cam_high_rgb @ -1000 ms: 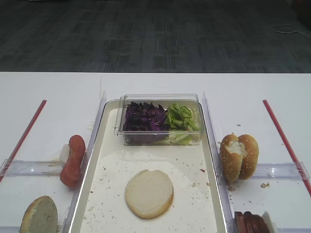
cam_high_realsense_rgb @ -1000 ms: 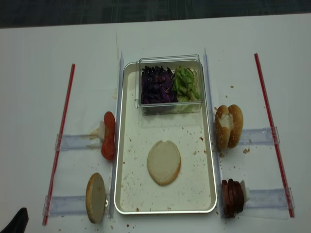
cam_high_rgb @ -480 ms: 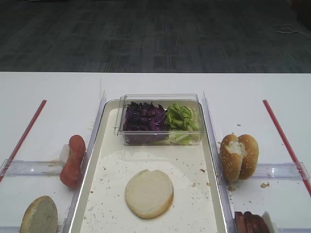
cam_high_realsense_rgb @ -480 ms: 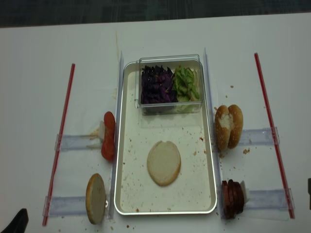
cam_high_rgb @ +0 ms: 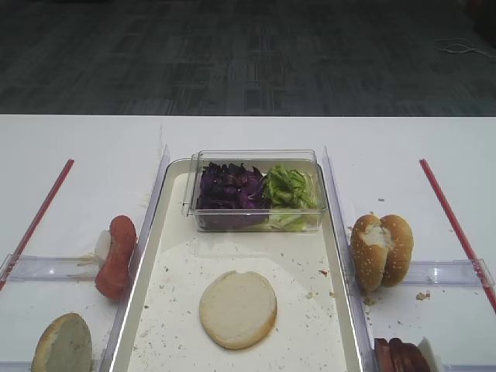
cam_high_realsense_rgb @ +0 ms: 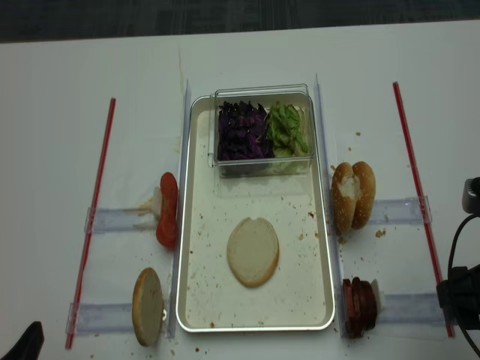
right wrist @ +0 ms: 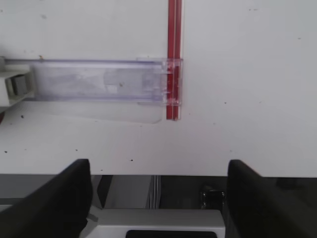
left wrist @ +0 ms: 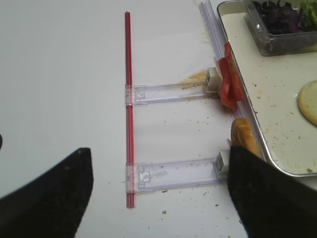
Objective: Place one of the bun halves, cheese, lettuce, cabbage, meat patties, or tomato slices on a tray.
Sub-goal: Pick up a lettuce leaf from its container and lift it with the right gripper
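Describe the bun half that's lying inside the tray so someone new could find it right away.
Start at the big white tray in the middle of the table. Below the clear box of greens, the bun half lies flat, pale cut face up. The other buns stand on edge outside the tray.

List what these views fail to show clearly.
- Meat patties: in the plain high view the bottom edge cuts them off.
- Left bun half: stands on edge; its far face is hidden in both overhead views.
- Right end effector: fingertips run off the wrist view's bottom edge.
- Lettuce deep in the clear box: upper leaves cover it.
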Action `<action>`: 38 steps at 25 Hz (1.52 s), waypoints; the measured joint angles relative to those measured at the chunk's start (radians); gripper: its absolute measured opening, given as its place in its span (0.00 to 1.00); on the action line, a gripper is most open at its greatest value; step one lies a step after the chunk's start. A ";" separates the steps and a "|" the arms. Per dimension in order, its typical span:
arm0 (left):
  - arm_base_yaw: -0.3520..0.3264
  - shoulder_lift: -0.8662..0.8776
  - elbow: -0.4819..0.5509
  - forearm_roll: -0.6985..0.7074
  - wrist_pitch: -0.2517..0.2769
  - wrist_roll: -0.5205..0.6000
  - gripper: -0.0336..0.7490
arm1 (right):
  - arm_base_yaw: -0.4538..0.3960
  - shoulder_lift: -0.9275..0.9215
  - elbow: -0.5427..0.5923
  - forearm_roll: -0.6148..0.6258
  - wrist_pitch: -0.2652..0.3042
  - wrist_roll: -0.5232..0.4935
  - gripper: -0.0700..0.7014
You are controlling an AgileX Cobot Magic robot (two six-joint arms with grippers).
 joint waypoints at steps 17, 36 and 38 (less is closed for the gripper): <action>0.000 0.000 0.000 0.000 0.000 0.000 0.75 | 0.000 0.376 -0.336 0.002 -0.068 -0.018 0.85; 0.000 0.000 0.000 0.000 0.000 0.000 0.75 | 0.000 1.091 -1.184 0.008 0.097 -0.052 0.85; 0.000 0.000 0.000 0.000 0.000 0.000 0.75 | 0.000 1.091 -1.197 0.010 0.104 -0.052 0.85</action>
